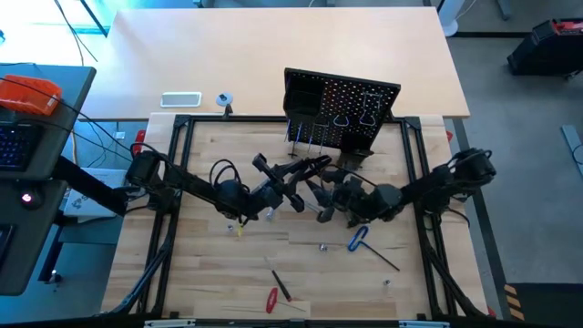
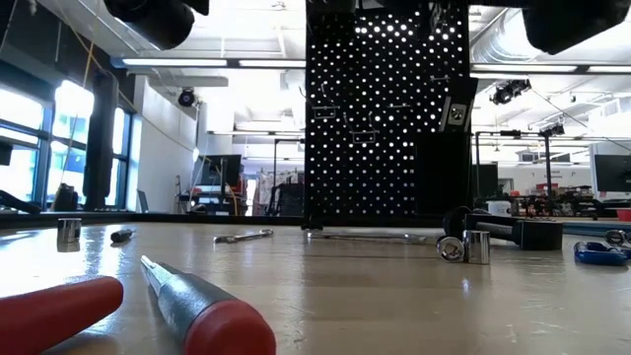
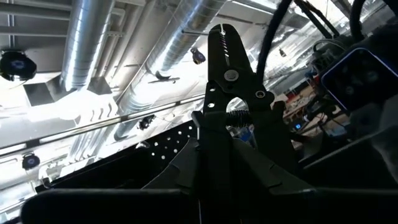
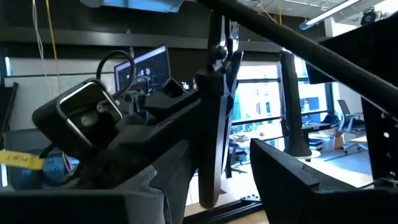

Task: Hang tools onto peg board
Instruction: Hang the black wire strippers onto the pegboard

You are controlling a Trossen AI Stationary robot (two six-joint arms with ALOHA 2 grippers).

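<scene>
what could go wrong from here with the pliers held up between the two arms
1. The left pincer grips the black pliers by the handles with the head up, and the right pincer is close in the high view. A poorly timed handover could drop them onto the table.
2. The pliers hang in the air in front of the peg board with its empty hooks, so a misaimed approach might knock those.

Both arms crowd the table's middle, meeting just before the peg board, with black pliers raised between them. Near strip is mostly free: only red-handled tool, dark-handled screwdriver, blue-handled hex key and small bits lie there.
</scene>
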